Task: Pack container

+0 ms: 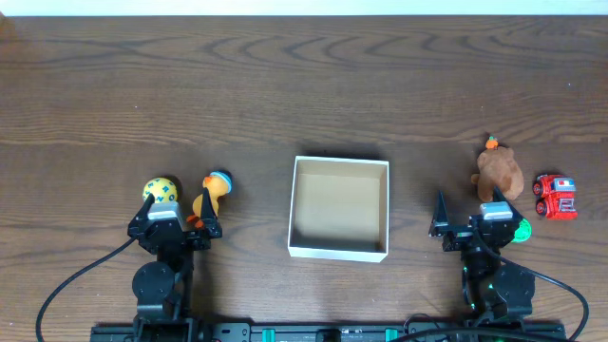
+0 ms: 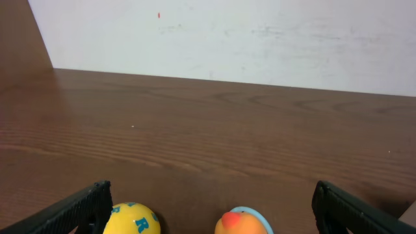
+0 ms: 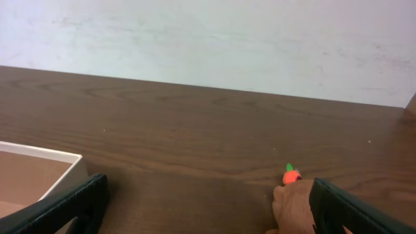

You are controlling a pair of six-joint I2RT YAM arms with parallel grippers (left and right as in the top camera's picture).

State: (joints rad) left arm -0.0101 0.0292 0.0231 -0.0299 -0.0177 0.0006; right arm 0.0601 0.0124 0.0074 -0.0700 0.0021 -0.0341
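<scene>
Container [image 1: 339, 220] is mid-table, between your two arms: white walls, tan inside, open side up, nothing in it. It sits flat on the table [image 1: 285, 85]. Your left claw [image 1: 176, 223] is at the near left, fingers [image 2: 78, 208] spread wide, pinching nothing. Just beyond it are a yellow ball [image 1: 160, 190] with blue markings and an orange duck toy [image 1: 214, 193] with a blue cap. They sit side by side, the duck nearer the container, and in the left wrist view both peek up between the fingers. Your right claw [image 1: 478, 224] is at the near right, also spread wide, holding nothing. A brown teddy bear [image 1: 499, 174] with a small orange bit [image 3: 291, 175] on top lies just ahead of it. A red toy truck [image 1: 555, 197] is to the right of the bear, apart from it. A green object [image 1: 522, 230] shows beside the right claw, partly hidden, so can't tell what it is. The right wrist view catches the container's white wall at the lower left and the bear's edge at the lower right.
</scene>
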